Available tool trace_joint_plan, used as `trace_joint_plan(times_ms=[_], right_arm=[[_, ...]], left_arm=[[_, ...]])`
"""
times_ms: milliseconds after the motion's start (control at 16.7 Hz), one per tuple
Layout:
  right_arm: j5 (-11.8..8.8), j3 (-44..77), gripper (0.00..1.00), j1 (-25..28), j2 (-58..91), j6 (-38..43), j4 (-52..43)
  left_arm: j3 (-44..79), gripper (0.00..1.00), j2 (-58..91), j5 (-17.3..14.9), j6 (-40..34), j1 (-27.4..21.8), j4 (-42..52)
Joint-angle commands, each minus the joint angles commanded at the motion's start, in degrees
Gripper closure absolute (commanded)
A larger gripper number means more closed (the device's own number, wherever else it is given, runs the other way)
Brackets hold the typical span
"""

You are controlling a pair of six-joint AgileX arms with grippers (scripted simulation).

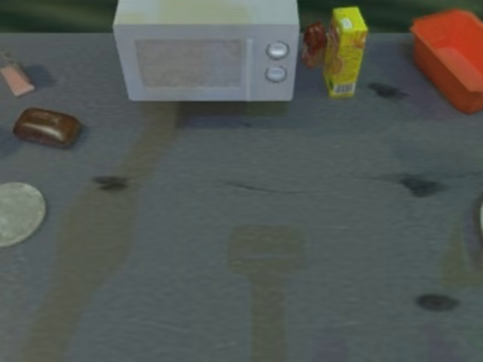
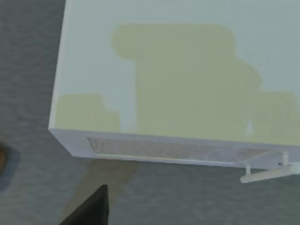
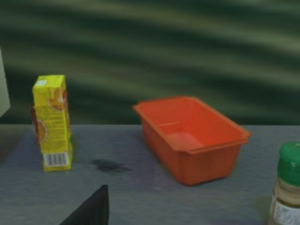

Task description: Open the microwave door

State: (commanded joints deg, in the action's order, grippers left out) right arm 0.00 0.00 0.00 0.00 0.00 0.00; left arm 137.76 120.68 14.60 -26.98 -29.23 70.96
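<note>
The table (image 1: 302,226) is grey and looks worn, with dark smudges and long yellowish streaks running from near to far. Behind its far edge stands a dark green wall (image 3: 187,47) with soft wavy stripes. The light is dim and even.

A rendered kitchen-style desk (image 1: 302,226): a microwave (image 1: 205,49), a yellow juice carton (image 1: 345,51) and an orange bin (image 1: 453,54) stand on it.

White microwave (image 1: 205,47) w/ grey speckled door (image 1: 190,63) mesh, silver knobs (image 1: 277,61); yellow carton (image 1: 344,51); orange bin (image 1: 453,56); brown block (image 1: 47,127); grey blotchy tabletop (image 1: 302,226).
</note>
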Motion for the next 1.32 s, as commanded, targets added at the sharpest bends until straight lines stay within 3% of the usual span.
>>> trace_joint_plan(times_ms=[300, 540, 1020, 1320], right_arm=[[0.0, 0.0, 0.00, 0.0, 0.0, 0.0, 0.0], [0.0, 0.0, 0.00, 0.0, 0.0, 0.0, 0.0], [0.0, 0.0, 0.00, 0.0, 0.0, 0.0, 0.0], [0.0, 0.0, 0.00, 0.0, 0.0, 0.0, 0.0]], left_arm=[[20.8, 0.00, 18.3, 1.8, -3.8, -4.8, 10.1], [28.3, 0.00, 25.0, 2.4, -5.2, -6.5, 13.7], [27.6, 0.00, 25.6, 2.3, -5.0, -6.2, 12.8], [19.1, 0.00, 26.8, 1.6, -3.4, -4.6, 2.0]])
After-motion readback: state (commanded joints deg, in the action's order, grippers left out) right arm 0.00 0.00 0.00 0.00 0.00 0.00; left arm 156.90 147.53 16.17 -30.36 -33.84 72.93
